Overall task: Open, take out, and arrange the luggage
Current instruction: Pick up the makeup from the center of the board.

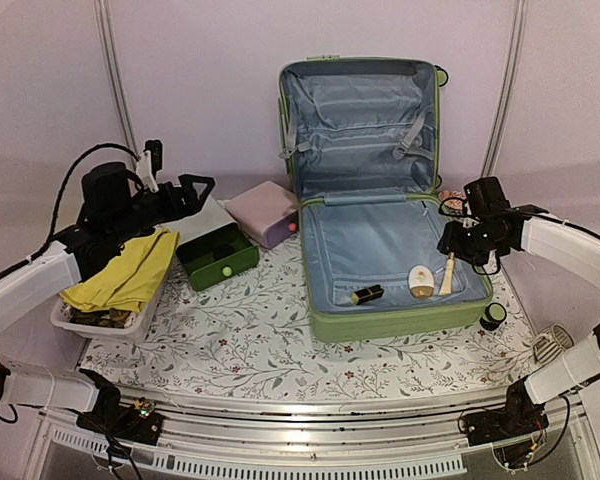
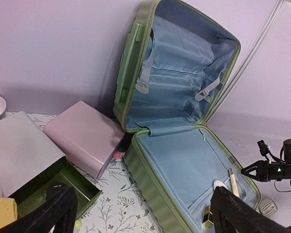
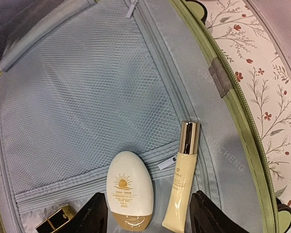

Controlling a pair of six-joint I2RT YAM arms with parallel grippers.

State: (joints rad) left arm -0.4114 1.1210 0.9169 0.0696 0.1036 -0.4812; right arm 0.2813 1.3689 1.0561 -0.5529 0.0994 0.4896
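The luggage [image 1: 400, 322] lies open in the middle of the table, its lid leaning upright against the back wall. On its grey-blue lining lie a white oval sunscreen bottle [image 1: 420, 281], a cream tube with a gold cap [image 1: 447, 273] and a small black-and-gold box [image 1: 368, 294]. My right gripper [image 1: 460, 250] hovers over the case's right side. In the right wrist view it [image 3: 150, 218] stands open, with the bottle [image 3: 131, 189] and the tube [image 3: 180, 179] between its fingers, touching neither. My left gripper [image 1: 198, 190] is open and empty, high over the left boxes, facing the luggage [image 2: 150, 165].
A green drawer box [image 1: 218, 257] sits left of the case, with a pink box [image 1: 265, 212] behind it. A white basket [image 1: 100, 325] holding yellow cloth [image 1: 130, 270] is at the far left. A white perforated piece [image 1: 552, 345] lies near the right arm.
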